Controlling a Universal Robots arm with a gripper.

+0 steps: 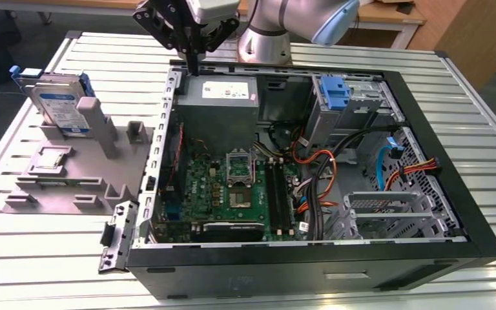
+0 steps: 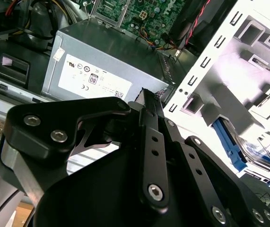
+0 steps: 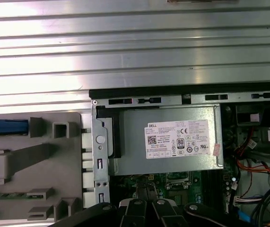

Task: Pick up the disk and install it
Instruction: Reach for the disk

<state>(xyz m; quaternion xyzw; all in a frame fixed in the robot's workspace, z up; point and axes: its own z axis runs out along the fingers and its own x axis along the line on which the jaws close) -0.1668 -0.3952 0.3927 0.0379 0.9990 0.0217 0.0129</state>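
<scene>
Firstly, the disk (image 1: 62,103): silver, blue-and-white label, blue carrier frame. It stands on edge in a slot of the grey fixture (image 1: 67,177), at the exterior view's left, outside the computer case (image 1: 480,245). Nothing grips it. In the second wrist view the disk (image 2: 260,153) shows beyond the case's side.

Post (image 1: 103,129): grey upright of the fixture, just beside the disk on the side facing the case.

Table (image 1: 464,71): ribbed metal, bearing fixture and case side by side.

Computer case: black, lying flat, side panel off, interior exposed.

Wall (image 1: 172,116): perforated metal side of the case, standing between my gripper and the disk.

Power supply (image 3: 172,137): grey box with white sticker, seated in the case corner nearest the fixture.

Motherboard (image 1: 230,184): green, on the case floor next to the power supply.

Blue latch (image 1: 334,93): upright, to the exterior view's right of the power supply.

Drive cage (image 1: 386,210): bare metal, toward the exterior view's right; orange and black cables (image 1: 317,171) run between it and the motherboard.

My gripper (image 1: 194,70): black, pointing down over the power supply's edge, just inside the wall and well apart from the disk. Fingers (image 2: 146,113) pressed together, nothing between them. Whether the tips touch the power supply I cannot tell.
</scene>
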